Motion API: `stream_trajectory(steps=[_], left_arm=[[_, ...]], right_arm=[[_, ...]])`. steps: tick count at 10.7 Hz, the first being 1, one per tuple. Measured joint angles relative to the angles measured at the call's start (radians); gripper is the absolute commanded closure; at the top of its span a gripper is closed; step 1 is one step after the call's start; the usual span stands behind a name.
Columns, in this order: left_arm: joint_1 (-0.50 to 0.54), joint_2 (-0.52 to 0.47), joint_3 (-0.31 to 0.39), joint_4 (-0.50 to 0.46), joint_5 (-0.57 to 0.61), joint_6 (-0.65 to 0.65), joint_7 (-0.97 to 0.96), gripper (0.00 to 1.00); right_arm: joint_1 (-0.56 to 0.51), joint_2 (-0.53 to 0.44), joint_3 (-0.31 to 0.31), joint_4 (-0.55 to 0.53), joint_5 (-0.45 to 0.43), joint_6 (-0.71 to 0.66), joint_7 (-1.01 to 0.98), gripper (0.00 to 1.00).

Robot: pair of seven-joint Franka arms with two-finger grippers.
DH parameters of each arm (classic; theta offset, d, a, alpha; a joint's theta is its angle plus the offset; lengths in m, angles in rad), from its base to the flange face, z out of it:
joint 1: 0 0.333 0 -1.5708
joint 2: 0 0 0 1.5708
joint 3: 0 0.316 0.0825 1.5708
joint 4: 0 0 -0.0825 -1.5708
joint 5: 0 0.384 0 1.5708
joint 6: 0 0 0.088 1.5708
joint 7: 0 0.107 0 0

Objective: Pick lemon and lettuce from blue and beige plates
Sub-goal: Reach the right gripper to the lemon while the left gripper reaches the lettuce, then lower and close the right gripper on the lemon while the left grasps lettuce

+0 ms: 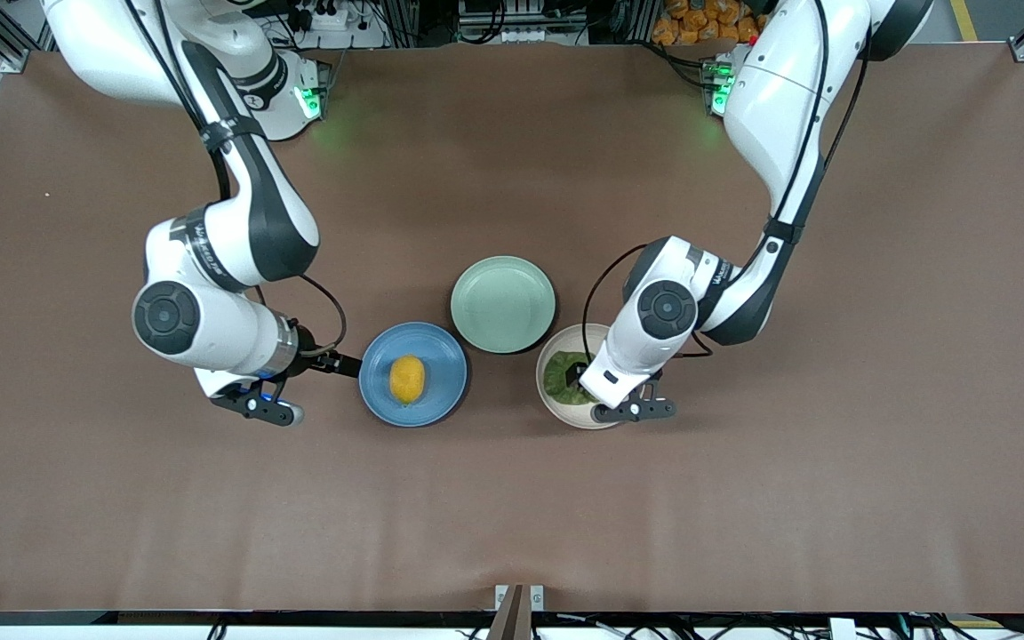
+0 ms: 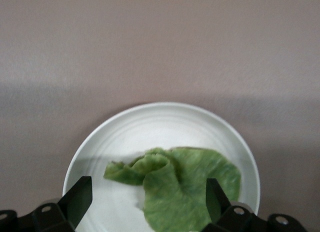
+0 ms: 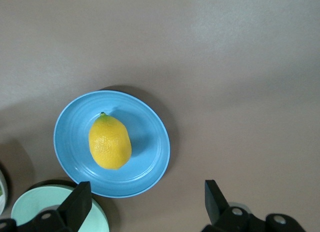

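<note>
The left gripper (image 2: 145, 202) hangs over the beige plate (image 1: 551, 391), fingers (image 2: 77, 199) spread wide, holding nothing. The lettuce (image 2: 180, 184) lies on that plate below it, one finger covering its edge; the arm hides part of it from the front.

The right gripper (image 3: 145, 204) stands apart too, empty, beside the blue plate (image 1: 445, 391). The lemon (image 1: 406, 379) rests on that plate. A mint plate (image 1: 503, 304) sits between, cut off in the right wrist view.

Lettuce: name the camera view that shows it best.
The left wrist view: the lettuce lies mostly unobstructed on the beige plate, its wrinkles plain. In the front view the left gripper over it hides part of the leaf. The right wrist view shows only a sliver of lettuce.
</note>
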Motion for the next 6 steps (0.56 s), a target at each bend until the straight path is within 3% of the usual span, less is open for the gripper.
stream_trajectory(steps=[3, 6], left_arm=[[-0.032, 0.030, -0.001, -0.002, 0.002, 0.059, 0.000, 0.00], [-0.042, 0.059, 0.000, -0.003, 0.022, 0.082, 0.000, 0.00]], right_arm=[[0.013, 0.036, 0.000, 0.000, -0.005, 0.027, -0.001, 0.00], [0.065, 0.084, 0.000, 0.000, -0.005, 0.159, 0.041, 0.00]])
